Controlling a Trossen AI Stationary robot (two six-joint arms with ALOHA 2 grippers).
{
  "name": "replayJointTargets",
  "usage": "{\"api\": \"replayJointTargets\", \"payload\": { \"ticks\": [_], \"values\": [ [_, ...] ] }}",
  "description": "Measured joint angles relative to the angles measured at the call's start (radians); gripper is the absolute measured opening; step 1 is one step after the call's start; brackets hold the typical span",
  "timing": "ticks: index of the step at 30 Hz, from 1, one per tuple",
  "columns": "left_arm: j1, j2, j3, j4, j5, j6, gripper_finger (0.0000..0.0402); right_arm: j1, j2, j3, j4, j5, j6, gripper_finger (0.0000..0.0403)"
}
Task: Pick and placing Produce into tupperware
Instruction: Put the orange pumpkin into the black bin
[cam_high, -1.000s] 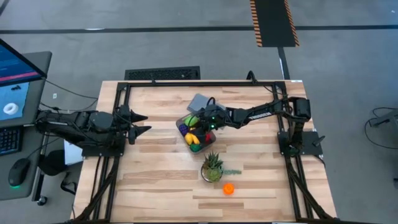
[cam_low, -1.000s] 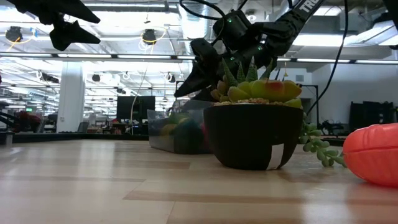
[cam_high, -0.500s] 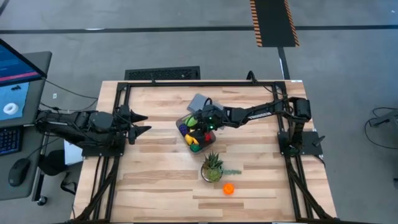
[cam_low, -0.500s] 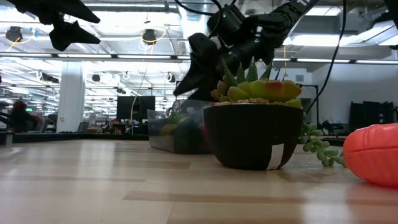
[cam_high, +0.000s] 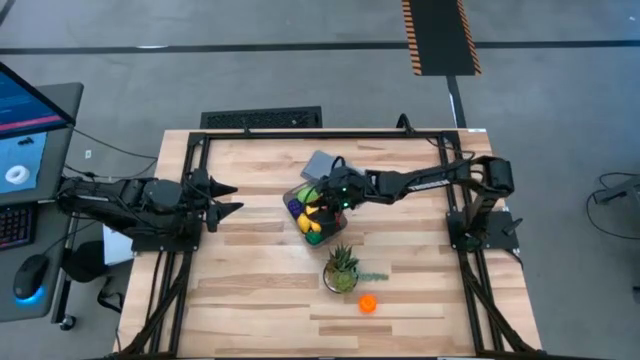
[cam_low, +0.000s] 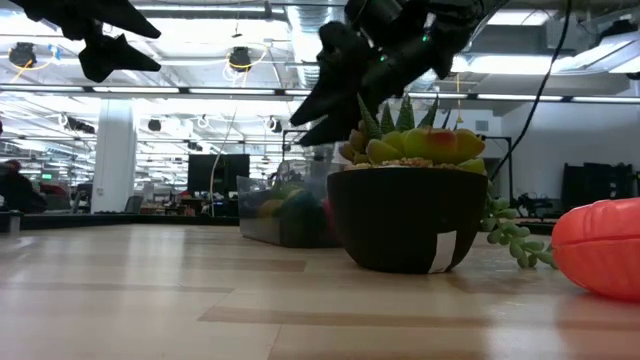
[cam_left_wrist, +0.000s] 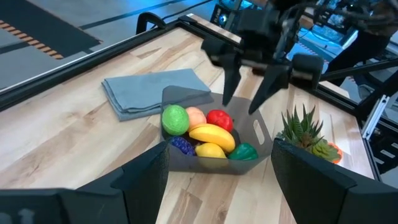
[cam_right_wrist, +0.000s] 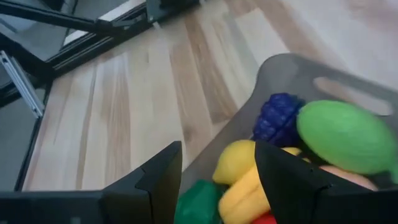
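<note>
The clear tupperware tub (cam_high: 300, 190) stands at the table's middle and holds a yellow banana (cam_left_wrist: 212, 135), a light green piece (cam_left_wrist: 175, 119), a red one (cam_left_wrist: 219, 119), a purple one (cam_left_wrist: 181, 145) and others. One orange piece (cam_high: 367, 303) lies on the table near the near edge. My right gripper (cam_left_wrist: 244, 102) hangs open and empty just above the tub, fingers pointing down over the produce (cam_right_wrist: 336, 134). My left gripper (cam_high: 238, 198) waits open to the tub's left, raised off the table.
A dark pot with a spiky green plant (cam_high: 341, 268) stands just nearward of the tub, between it and the orange piece. A grey-blue folded sheet (cam_left_wrist: 155, 93) lies flat against the tub's far side. Bare wood stretches along the table's left and near parts.
My right gripper has risen a little above the tub, staying open. The tub and the produce in it have kept their places.
</note>
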Motion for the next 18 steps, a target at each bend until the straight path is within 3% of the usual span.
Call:
{"api": "replayJointTargets", "payload": {
  "ticks": [18],
  "values": [
    [0.0, 0.0, 0.0, -0.001, 0.0, -0.002, 0.0269, 0.026, -0.192, 0.0, -0.25, 0.079, -0.051, 0.0226]
  ]
}}
